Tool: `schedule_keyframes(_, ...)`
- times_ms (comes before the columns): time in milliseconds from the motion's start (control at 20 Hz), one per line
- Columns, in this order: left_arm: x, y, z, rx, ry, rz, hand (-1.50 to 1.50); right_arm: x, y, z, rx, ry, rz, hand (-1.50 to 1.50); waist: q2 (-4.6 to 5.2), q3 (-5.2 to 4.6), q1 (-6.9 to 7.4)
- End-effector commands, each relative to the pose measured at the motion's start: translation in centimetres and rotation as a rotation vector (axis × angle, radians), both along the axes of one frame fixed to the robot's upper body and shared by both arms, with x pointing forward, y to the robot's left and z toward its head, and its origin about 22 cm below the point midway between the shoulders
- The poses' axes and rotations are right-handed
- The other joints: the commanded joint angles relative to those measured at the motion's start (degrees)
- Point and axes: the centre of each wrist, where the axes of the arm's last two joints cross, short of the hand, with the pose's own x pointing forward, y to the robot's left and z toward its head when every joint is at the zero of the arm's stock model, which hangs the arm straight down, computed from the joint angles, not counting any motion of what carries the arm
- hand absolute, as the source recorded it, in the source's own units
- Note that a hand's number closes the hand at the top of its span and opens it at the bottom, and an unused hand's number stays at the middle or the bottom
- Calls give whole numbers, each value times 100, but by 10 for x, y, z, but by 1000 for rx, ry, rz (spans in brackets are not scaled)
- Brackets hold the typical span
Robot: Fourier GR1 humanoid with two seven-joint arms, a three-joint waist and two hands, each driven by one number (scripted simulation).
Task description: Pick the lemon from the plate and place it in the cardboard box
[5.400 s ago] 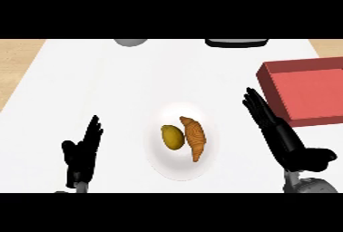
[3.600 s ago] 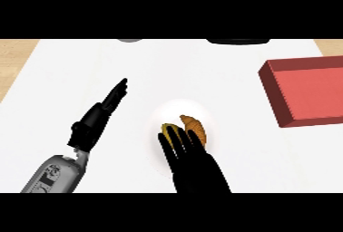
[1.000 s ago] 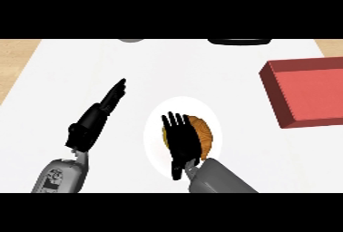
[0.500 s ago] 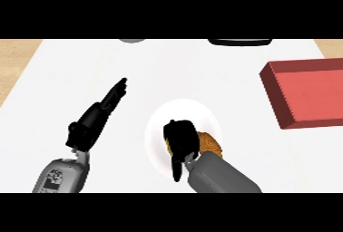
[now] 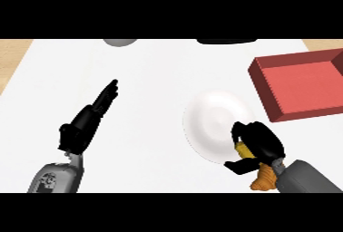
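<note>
My right hand [image 5: 260, 144] is curled at the lower right rim of the white plate [image 5: 213, 118]. A yellow bit of the lemon [image 5: 244, 151] shows inside the curl of its fingers; the rest is hidden. An orange croissant [image 5: 263, 179] lies off the plate, against my right forearm near the lower edge. The plate's top shows bare. The red open box [image 5: 303, 84] stands to the upper right of the plate, apart from the hand. My left hand [image 5: 85, 125] rests open at the left, fingers straight and pointing up and right.
A grey round object [image 5: 120, 42] and a dark object [image 5: 226, 41] sit at the counter's far edge. Wooden strips show at the far left and far right corners. White counter lies between my left hand and the plate.
My right hand has curled shut and drawn back toward the lower right, off the plate's middle. The croissant has shifted off the plate to the lower right. The left hand has not moved.
</note>
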Motion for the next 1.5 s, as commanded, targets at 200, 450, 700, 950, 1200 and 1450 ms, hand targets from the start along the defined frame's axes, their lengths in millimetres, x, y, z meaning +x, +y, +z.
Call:
schedule_keyframes(200,-6,-6,-4,-3,-11,-2,0,-35,-167,53,-21,-277,22,150,54,-9,34)
schedule_keyframes(450,-1,-3,7,-15,4,-20,0,-52,-206,88,69,-401,3,150,55,-17,96)
schedule_keyframes(700,-5,5,-13,-7,13,2,0,-75,-209,132,196,-403,75,150,41,-28,8)
schedule_keyframes(950,-9,-1,0,-4,7,2,0,-75,-212,188,350,-457,78,150,11,-32,-58)
schedule_keyframes(1200,-15,7,5,-6,-10,-3,0,-91,-242,222,443,-514,-20,150,13,-28,-10)
schedule_keyframes(1450,5,-14,-6,1,-9,-25,0,-93,-225,242,428,-527,-155,150,79,-30,141)
